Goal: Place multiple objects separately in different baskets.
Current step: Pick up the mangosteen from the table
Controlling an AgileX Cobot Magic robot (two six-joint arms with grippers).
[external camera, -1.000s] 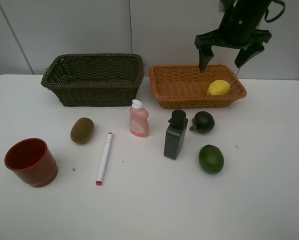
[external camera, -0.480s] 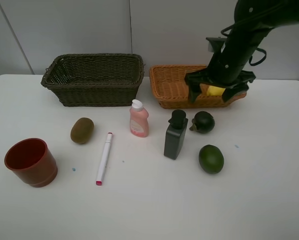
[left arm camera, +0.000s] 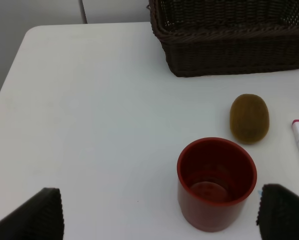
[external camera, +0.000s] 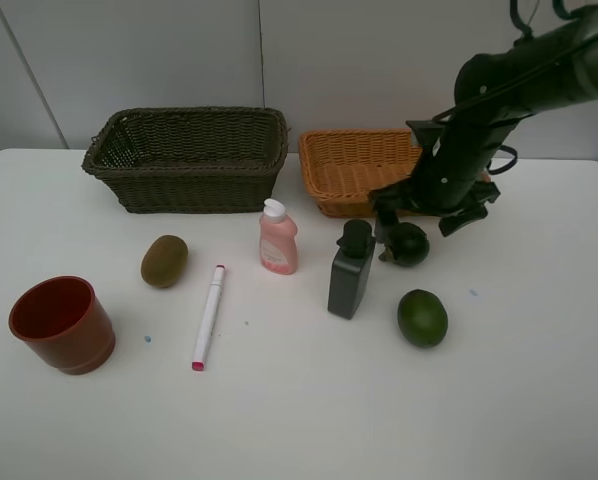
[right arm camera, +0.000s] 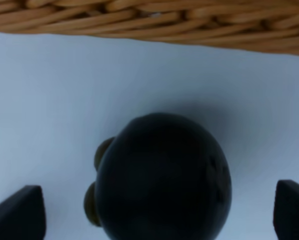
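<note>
— What did the high camera show?
— The right gripper (external camera: 417, 220) hung spread wide and empty just over the dark fruit (external camera: 407, 246), which sat on the table (external camera: 299, 420) in front of the tan basket (external camera: 354, 165). The dark bottle (external camera: 352, 272) stood just beside that fruit. The green fruit (external camera: 422, 317) lay nearer, and the pink bottle (external camera: 277, 240) stood further left. Kiwi (external camera: 164, 260), marker (external camera: 208, 316) and cup (external camera: 62, 323) lay before the dark basket (external camera: 189, 190).
— And the left wrist camera?
— The left gripper (left arm camera: 162, 217) was wide open, holding nothing, above the table near the upright cup (left arm camera: 217, 185). The kiwi (left arm camera: 249, 118) lay between cup and dark basket (left arm camera: 229, 50).
— The right wrist?
— Its fingertips (right arm camera: 17, 212) stood either side of the dark fruit (right arm camera: 162, 170), apart from it. The tan basket's wall ran beyond.
</note>
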